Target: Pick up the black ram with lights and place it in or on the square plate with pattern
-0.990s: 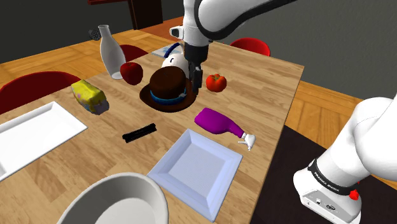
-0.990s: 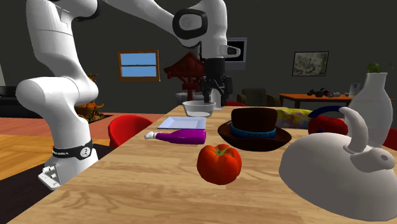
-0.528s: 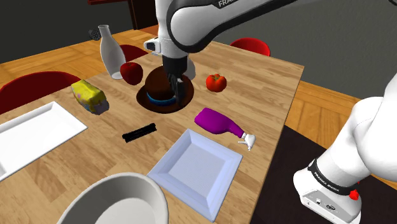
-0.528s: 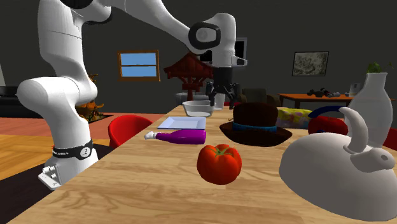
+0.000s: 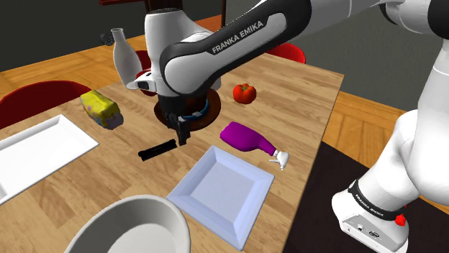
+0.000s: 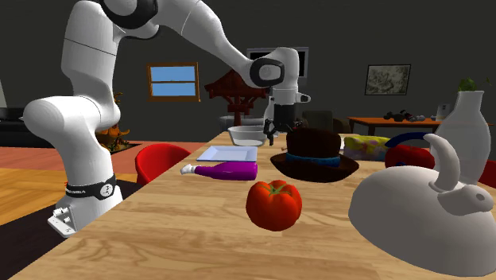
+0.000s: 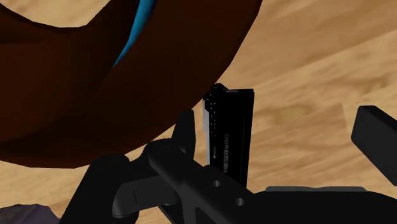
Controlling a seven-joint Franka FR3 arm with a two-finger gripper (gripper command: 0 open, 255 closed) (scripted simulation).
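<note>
Gripper (image 5: 181, 135) hovering over the black RAM stick's (image 5: 158, 150) end
Jaws are standing wide apart, gripping nothing; the stick is lying on the table (image 5: 302, 108) between brown hat (image 6: 314, 145) and square plate (image 5: 223, 188)

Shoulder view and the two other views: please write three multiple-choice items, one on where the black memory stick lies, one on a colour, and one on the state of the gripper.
1. Relative to the square plate, the memory stick lies:
A. on it
B. beside it, on the table
C. under it

2. The band of the hat is:
A. red
B. blue
C. yellow

3. The gripper is:
A. open
B. shut on nothing
C. shut on the memory stick

Answers:
1 B, it rests on bare wood.
2 B, blue shows below the brown crown.
3 A, the fingers stand apart.
</note>
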